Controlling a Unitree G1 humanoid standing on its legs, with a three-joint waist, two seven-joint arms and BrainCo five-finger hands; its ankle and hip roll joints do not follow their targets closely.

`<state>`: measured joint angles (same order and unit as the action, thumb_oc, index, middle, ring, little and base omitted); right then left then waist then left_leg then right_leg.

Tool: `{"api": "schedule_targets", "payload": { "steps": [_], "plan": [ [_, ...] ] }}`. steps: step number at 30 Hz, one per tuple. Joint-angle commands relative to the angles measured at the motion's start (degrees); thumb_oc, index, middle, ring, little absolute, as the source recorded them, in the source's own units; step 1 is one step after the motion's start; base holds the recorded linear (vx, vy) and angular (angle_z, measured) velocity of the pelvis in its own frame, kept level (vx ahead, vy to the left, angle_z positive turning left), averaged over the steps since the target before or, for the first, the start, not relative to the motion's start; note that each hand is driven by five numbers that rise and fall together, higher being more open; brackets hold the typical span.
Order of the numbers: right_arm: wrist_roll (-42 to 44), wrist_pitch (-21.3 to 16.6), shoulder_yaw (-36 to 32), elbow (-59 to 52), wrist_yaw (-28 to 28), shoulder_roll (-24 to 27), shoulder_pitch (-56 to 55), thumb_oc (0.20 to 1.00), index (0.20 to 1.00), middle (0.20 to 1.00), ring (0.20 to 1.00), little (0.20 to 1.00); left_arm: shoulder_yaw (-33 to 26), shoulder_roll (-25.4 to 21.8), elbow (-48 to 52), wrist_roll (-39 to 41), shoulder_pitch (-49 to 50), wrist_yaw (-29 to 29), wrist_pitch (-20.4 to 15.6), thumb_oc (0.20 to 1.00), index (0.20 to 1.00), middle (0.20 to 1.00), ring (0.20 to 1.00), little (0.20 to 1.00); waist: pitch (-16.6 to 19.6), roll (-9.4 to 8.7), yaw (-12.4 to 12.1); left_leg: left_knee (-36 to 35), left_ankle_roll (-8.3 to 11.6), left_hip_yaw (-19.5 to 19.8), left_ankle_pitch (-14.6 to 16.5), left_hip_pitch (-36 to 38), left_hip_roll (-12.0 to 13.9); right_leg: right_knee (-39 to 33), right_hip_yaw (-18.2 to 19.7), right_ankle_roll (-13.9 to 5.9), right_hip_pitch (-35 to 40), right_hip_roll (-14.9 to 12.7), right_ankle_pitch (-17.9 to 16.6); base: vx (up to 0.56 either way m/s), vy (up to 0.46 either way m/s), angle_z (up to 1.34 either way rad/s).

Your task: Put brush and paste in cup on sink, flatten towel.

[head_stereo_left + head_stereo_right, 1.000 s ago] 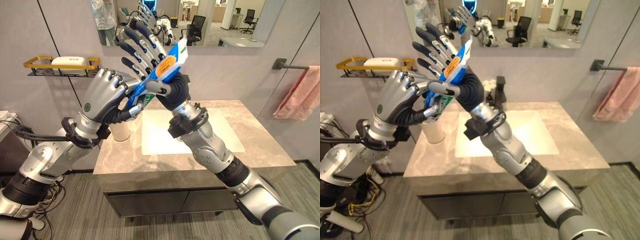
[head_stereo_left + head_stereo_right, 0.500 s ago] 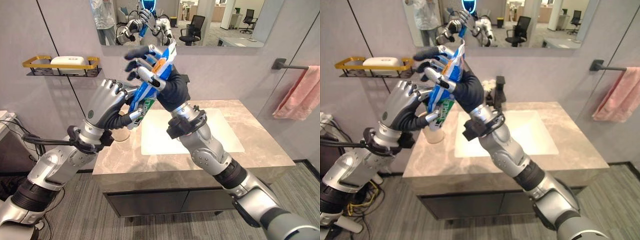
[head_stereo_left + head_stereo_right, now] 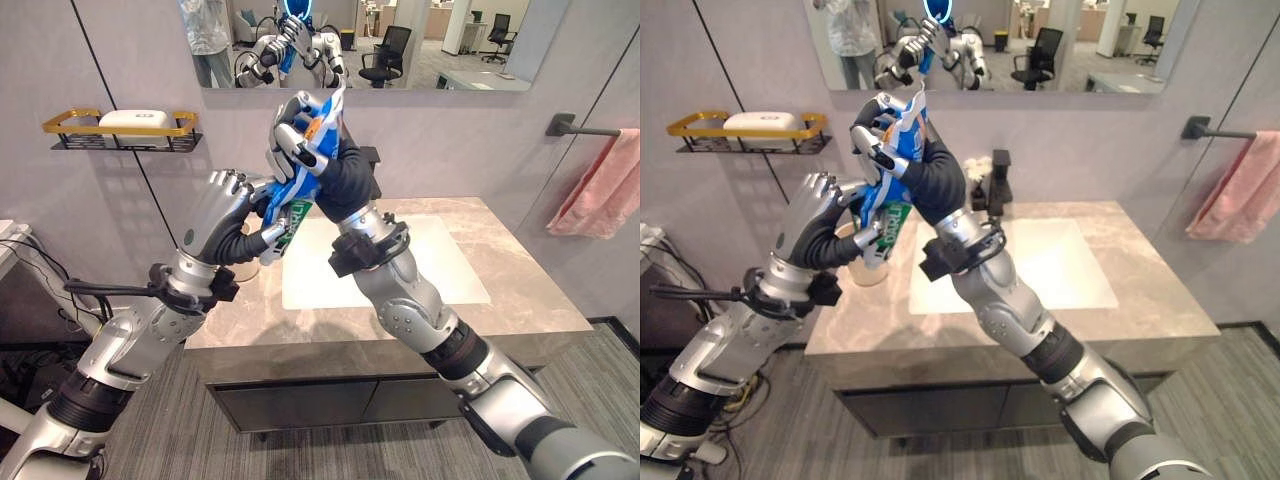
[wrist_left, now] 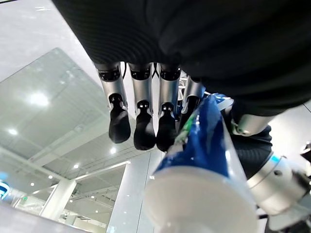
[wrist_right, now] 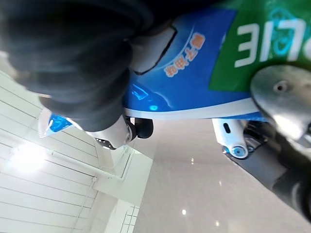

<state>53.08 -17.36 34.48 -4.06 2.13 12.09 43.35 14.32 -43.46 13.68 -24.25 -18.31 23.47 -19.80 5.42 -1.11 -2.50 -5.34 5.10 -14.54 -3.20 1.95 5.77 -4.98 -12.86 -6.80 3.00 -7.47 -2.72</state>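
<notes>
I held the toothpaste tube (image 3: 300,170) above the bench (image 3: 400,300), my right robot hand (image 3: 310,150) curled round its upper half, my left robot hand (image 3: 232,215) clasping the capped end. Best release one hand before lowering it into the cup (image 3: 868,270).

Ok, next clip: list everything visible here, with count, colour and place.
Blue-and-green toothpaste tube: one, held up above the counter by both hands.
White cup: one, on the counter's left side, partly hidden.
Beige marble counter with white sink: one, centre.
Black faucet: one, behind the sink.
Pink towel: one, on the black wall bar, right.
Gold wire shelf: one, left wall, holding white soap.
Mirror: one, on the wall above the sink.
Left hand: curled on the tube's lower end.
Right hand: curled round the tube's upper part.
</notes>
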Motion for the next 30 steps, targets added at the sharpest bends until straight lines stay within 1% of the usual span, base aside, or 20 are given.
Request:
{"api": "schedule_targets", "payload": {
  "steps": [1,3,4,5,6,9,10,13,14,18,20,21,22,23,26,27,30],
  "plan": [
    [-2.2,-5.6,-7.4,-3.2,3.0,-2.7,4.1,0.200,0.200,0.200,0.200,0.200,-2.3,-0.7,1.3,5.8,2.7,-0.5,0.6,1.000,1.000,1.000,1.000,1.000,-0.5,-3.78,-0.8,0.3,1.33,0.7,0.0,-0.1,2.6,0.0,-2.0,-4.40,-0.5,-7.6,-5.3,0.00,0.000,0.00],
    [-3.7,-5.6,-8.3,-3.6,4.4,-2.4,3.4,0.200,0.200,0.200,0.200,0.200,-2.6,1.0,2.9,9.6,5.5,-1.2,0.6,1.000,1.000,1.000,1.000,1.000,-0.8,-4.01,-1.2,0.3,1.37,1.4,-0.2,-0.6,2.7,0.0,-2.6,-4.34,-0.5,-7.5,-5.3,-0.02,-0.011,0.05],
    [-3.7,-5.6,-8.3,-3.7,4.4,-2.4,3.4,0.200,0.200,0.200,0.200,0.200,-2.6,1.0,3.0,9.6,5.6,-1.3,0.6,1.000,1.000,1.000,1.000,1.000,-0.8,-3.99,-1.2,0.3,1.37,1.4,-0.2,-0.6,2.7,0.0,-2.6,-4.34,-0.5,-7.5,-5.3,-0.03,-0.016,0.17],
    [-6.2,-5.5,-9.6,-3.8,6.7,-1.9,2.9,0.200,0.200,0.200,0.200,0.200,-2.9,3.5,3.7,15.3,9.7,-1.8,0.7,1.000,1.000,1.000,1.000,1.000,-1.5,-4.37,-2.0,0.3,1.40,2.5,-0.5,-1.6,2.6,0.0,-3.5,-4.30,-0.4,-7.5,-5.3,-0.03,-0.017,0.21],
    [-7.0,-5.7,-10.6,-3.7,7.8,-1.2,2.8,0.200,0.200,0.200,0.200,0.200,-2.7,5.5,3.1,19.3,13.4,-2.5,0.5,1.000,1.000,1.000,1.000,1.000,-2.0,-4.68,-2.8,0.3,1.35,3.2,-0.7,-2.2,2.6,0.0,-4.1,-4.28,-0.3,-7.6,-5.4,-0.03,-0.017,0.24],
    [-7.3,-5.7,-11.1,-3.5,8.5,-0.7,2.9,0.200,0.200,0.200,0.200,0.200,-2.7,5.8,3.0,20.6,15.9,-3.3,0.4,1.000,1.000,1.000,1.000,1.000,-2.2,-4.84,-3.1,0.3,1.31,3.7,-0.8,-2.6,2.5,0.0,-4.6,-4.30,-0.3,-7.6,-5.3,-0.01,-0.003,0.22],
    [-8.7,-5.5,-12.3,-2.9,9.5,1.3,4.2,0.200,0.200,0.200,0.200,0.200,-3.2,5.3,2.7,22.6,20.0,-5.3,0.2,1.000,1.000,1.000,1.000,1.000,-2.7,-5.23,-4.5,0.3,1.22,4.5,-0.9,-3.2,2.3,0.0,-5.4,-4.42,-0.3,-7.6,-5.4,0.00,-0.006,0.24],
    [-10.0,-6.0,-13.9,-1.6,11.2,3.0,6.4,0.200,0.200,0.200,0.200,0.200,-4.2,3.0,1.9,25.2,24.7,-7.8,-0.1,1.000,1.000,1.000,1.000,1.000,-3.2,-5.56,-6.4,0.3,1.13,5.5,-1.2,-4.1,2.1,0.0,-6.5,-4.64,-0.2,-7.7,-5.4,0.00,0.004,0.28],
    [-11.2,-6.2,-14.9,0.2,12.6,4.0,8.5,0.200,0.200,0.200,0.200,0.200,-5.2,0.2,0.9,25.7,27.5,-9.3,-0.1,1.000,1.000,1.000,1.000,1.000,-3.5,-5.81,-7.7,0.3,1.09,6.2,-1.3,-4.8,1.9,0.0,-7.2,-4.82,-0.1,-7.7,-5.4,0.01,0.003,0.15],
    [-13.0,-6.5,-16.1,4.9,14.9,5.5,12.7,0.200,0.200,0.200,0.200,0.200,-6.1,-4.7,-1.3,26.4,30.5,-11.2,-0.2,1.000,1.000,1.000,1.000,1.000,-4.0,-6.34,-10.3,0.3,1.11,7.8,-1.6,-6.0,1.5,0.0,-8.8,-5.04,0.0,-7.8,-5.4,0.01,0.010,0.17],
    [-14.7,-6.4,-16.7,7.7,16.3,7.5,14.7,0.200,0.200,0.200,0.200,0.200,-6.2,-7.5,-2.9,27.8,32.6,-13.2,-0.5,1.000,1.000,1.000,1.000,1.000,-4.4,-6.83,-11.9,0.3,1.15,9.0,-1.9,-7.0,1.1,0.0,-10.2,-5.30,0.2,-7.8,-5.5,0.01,0.016,0.33],
    [-15.2,-6.2,-16.7,8.6,16.9,7.8,15.3,0.200,0.200,0.200,0.200,0.200,-6.2,-7.2,-4.1,29.5,33.3,-13.4,0.0,1.000,1.000,1.000,1.000,1.000,-4.5,-7.02,-12.5,0.3,1.16,9.3,-2.0,-7.3,1.0,0.0,-10.7,-5.33,0.3,-7.8,-5.5,0.03,0.010,0.34],
    [-15.3,-6.3,-16.9,9.8,17.8,7.5,15.5,0.200,0.200,0.200,0.200,0.200,-6.7,-5.8,-5.9,32.1,34.2,-13.7,0.5,1.000,1.000,1.000,1.000,1.000,-4.8,-7.20,-13.1,0.3,1.23,9.8,-1.8,-7.4,1.0,0.0,-11.2,-5.38,0.7,-7.8,-5.2,0.02,0.007,0.18],
    [-15.3,-6.3,-16.9,9.8,17.8,7.5,15.6,0.200,0.200,0.200,0.200,0.200,-6.8,-5.8,-5.9,32.2,34.2,-13.8,0.5,1.000,1.000,1.000,1.000,1.000,-4.7,-7.22,-13.0,0.3,1.14,9.9,-2.1,-7.6,0.9,0.0,-11.2,-5.35,0.5,-7.8,-5.4,0.03,0.003,0.20],
    [-16.9,-5.2,-16.4,10.9,18.4,8.4,15.6,0.200,0.200,0.200,0.200,0.200,-7.0,-5.3,-7.1,33.9,34.8,-14.6,1.0,1.000,1.000,1.000,1.000,1.000,-4.9,-7.77,-13.6,0.3,1.04,10.6,-2.3,-8.2,0.5,0.0,-11.8,-5.42,0.6,-7.9,-5.6,0.02,0.006,0.13],
    [-18.8,-4.5,-16.5,11.3,18.8,9.0,15.5,0.200,0.200,0.200,0.200,0.200,-7.3,-5.5,-7.3,33.4,34.8,-14.7,1.4,1.000,1.000,1.000,1.000,1.000,-5.1,-7.89,-14.1,0.3,1.01,10.9,-2.4,-8.5,0.3,0.0,-12.1,-5.47,0.6,-8.0,-5.6,0.02,0.009,0.20],
    [-20.2,-4.0,-16.5,13.3,19.4,9.6,15.8,0.200,0.200,0.200,0.200,0.200,-6.9,-5.7,-7.3,33.0,34.4,-15.1,1.5,1.000,1.000,1.000,1.000,1.000,-5.2,-8.03,-14.6,0.3,1.03,11.2,-2.5,-8.9,0.1,0.0,-12.6,-5.51,0.6,-8.1,-5.5,0.02,0.011,0.15]
  ]
}}
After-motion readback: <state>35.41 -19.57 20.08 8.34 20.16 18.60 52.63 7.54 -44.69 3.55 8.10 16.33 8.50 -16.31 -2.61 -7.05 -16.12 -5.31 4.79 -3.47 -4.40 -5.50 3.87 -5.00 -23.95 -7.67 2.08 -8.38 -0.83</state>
